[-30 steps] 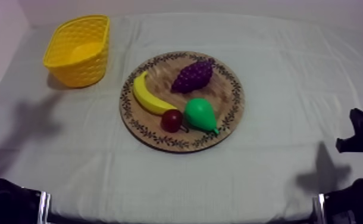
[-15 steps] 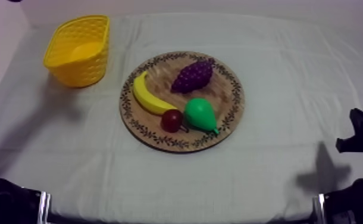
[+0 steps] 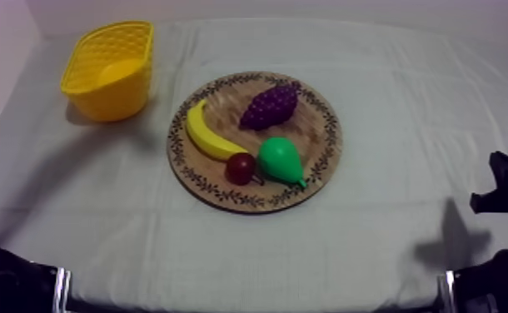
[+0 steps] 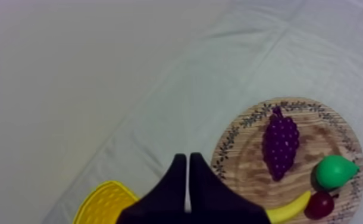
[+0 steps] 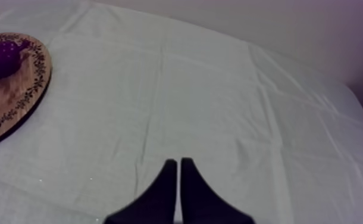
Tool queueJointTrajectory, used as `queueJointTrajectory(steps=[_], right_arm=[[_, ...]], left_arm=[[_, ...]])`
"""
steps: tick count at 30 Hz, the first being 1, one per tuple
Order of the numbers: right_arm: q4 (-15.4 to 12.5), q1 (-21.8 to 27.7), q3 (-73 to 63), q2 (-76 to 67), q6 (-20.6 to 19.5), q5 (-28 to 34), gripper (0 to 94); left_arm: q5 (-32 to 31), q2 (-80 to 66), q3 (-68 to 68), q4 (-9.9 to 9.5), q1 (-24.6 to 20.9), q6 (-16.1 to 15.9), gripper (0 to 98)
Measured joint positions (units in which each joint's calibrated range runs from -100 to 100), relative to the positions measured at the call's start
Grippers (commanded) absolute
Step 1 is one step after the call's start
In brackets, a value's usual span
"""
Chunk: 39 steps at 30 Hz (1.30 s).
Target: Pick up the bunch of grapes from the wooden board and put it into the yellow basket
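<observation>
Bunch of grapes (image 3: 269, 106): far part of wooden board (image 3: 317, 143); yellow basket (image 3: 107, 71) far left. Left gripper (image 4: 187, 182), right gripper (image 5: 178, 179): clenched, empty. Open your left one wide, then descend across the bunch's width.

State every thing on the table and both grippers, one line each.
Bunch of grapes: lying on wooden board, ungrasped
Yellow basket: upright, empty
Banana: lying on board
Pear: on its side on board
Small red fruit: on board
Left gripper: shut, empty
Right gripper: shut, empty
</observation>
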Motion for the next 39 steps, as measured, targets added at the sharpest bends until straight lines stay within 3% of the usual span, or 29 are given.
queueJointTrajectory(steps=[20, 30, 32, 36, 39], right_arm=[[0.0, 0.0, 0.0, 0.0, 0.0, 0.0, 0.2], [0.0, 0.0, 0.0, 0.0, 0.0, 0.0, 0.2], [0.0, 0.0, 0.0, 0.0, 0.0, 0.0, 0.2], [0.0, 0.0, 0.0, 0.0, 0.0, 0.0, 0.2], [0.0, 0.0, 0.0, 0.0, 0.0, 0.0, 0.2]], left_arm=[[1.0, 7.7, -4.8, 0.04, 6.0, 0.7, 0.0], [-0.5, 7.2, -1.9, 0.30, 6.2, 1.3, 1.0], [-0.6, 7.0, -1.4, 0.41, 6.0, 1.3, 12.3], [-0.5, 6.4, 0.2, 0.46, 5.9, 0.6, 50.3], [-0.7, 5.7, 1.7, 0.41, 5.8, 0.6, 67.0]])
